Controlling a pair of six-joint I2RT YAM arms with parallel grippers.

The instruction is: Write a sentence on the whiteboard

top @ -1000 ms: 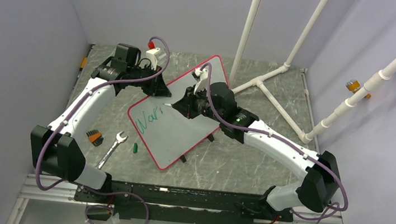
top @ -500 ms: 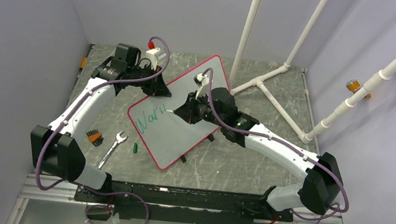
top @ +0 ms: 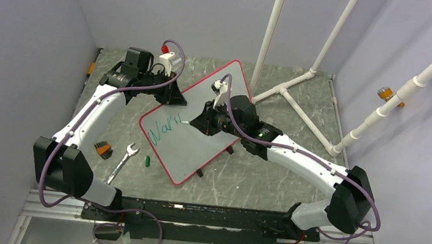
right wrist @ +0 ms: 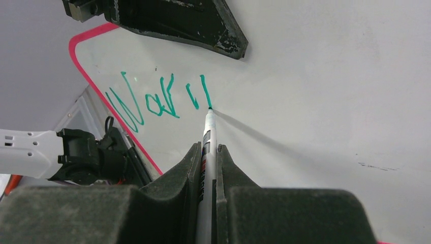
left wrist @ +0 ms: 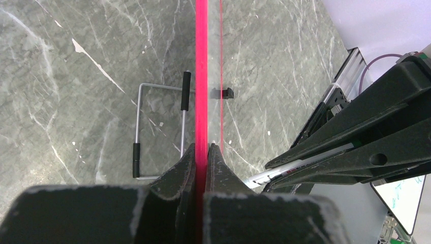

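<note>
In the top view, the whiteboard is seen set askew in the middle of the table, its far-left edge pinched by the closed left gripper. A marker is clamped in the right gripper, with its tip at the end of the green sentence, of which only the first letters are written. Should the left hold slip, the board could be pushed round by pen pressure and the strokes spoiled. A wrench, a green cap and an orange-and-black block lie near the board's left edge, apart from it. White pipes are fixed at the far right. None is judged to block the writing.

In the left wrist view, the jaws are shut on the red rim with a thin bite only, which a hard stroke could break. A wire stand is seen beside the rim.

In the right wrist view, the marker is held between narrow jaws with its tip touching the board at the lower end of the last stroke. Too much pressure could slide the pen back through the grip. The left gripper sits just above the line of writing and could be struck as the words run on.
</note>
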